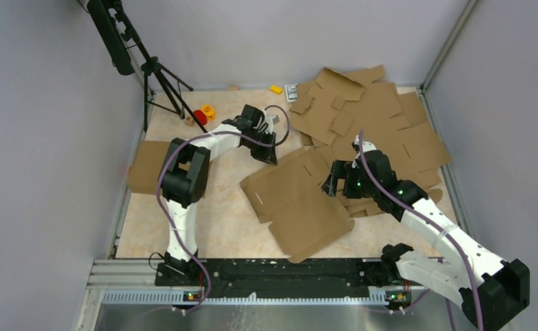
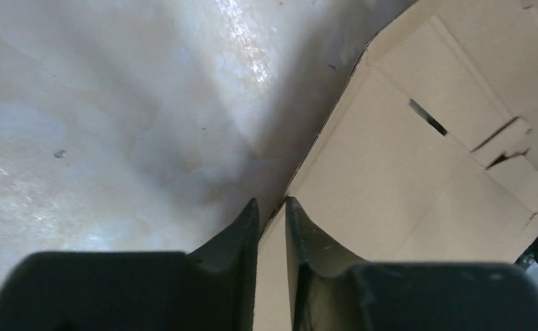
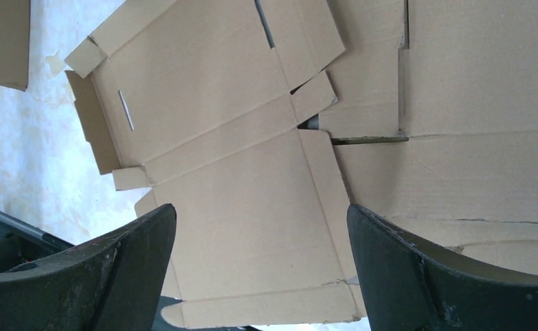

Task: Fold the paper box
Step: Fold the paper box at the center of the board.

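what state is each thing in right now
paper box, lying flat, still unfolded, no flaps raised
left gripper, closed down to a narrow gap on the paper box's edge
right gripper, wide open above the paper box, holding nothing
spare cardboard blanks, flat, in a loose overlapping pile at the back right
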Available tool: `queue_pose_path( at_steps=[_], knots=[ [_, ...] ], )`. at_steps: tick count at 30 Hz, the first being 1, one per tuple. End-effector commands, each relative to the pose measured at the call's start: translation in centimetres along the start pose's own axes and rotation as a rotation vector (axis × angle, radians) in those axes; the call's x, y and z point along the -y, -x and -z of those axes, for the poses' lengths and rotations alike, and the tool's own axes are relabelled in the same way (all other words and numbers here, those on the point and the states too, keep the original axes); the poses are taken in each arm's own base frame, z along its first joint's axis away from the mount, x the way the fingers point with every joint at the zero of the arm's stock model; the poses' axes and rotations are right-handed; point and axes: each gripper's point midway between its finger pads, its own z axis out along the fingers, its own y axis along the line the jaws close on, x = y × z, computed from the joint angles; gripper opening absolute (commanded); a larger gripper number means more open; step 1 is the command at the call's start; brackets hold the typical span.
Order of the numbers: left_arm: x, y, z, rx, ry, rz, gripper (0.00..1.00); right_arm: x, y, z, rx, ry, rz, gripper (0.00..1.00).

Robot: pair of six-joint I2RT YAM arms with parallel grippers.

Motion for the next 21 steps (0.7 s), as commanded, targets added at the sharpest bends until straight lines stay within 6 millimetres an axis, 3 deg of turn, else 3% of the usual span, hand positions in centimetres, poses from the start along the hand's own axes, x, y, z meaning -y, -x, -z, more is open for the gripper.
queue_pose_path(
  at_steps=[1,6,11,16,21],
  knots=[
    [1.5,-0.2,0.9,-0.005,-0.063,-0.009,0.15,-0.2,1.4,0.5,0.045,-0.003,0.016,0.92],
    [1.7,-1.4,1.7,0.027,-0.054,0.013,0.13,-0.2,1.7,0.0,0.027,-0.007,0.07,0.92],
    [1.8,-2.0,3.3,0.1,-0.017,0.024,0.01,-0.3,2.6,-0.9,-0.004,-0.025,0.142,0.91],
    [2.1,-2.7,5.4,0.194,0.061,0.008,0.0,-2.1,3.8,-2.3,-0.021,0.035,0.172,0.89],
    [2.5,-4.3,6.2,0.225,0.193,-0.009,0.0,-3.4,5.4,-4.1,-0.032,0.063,0.211,0.87]
  ],
)
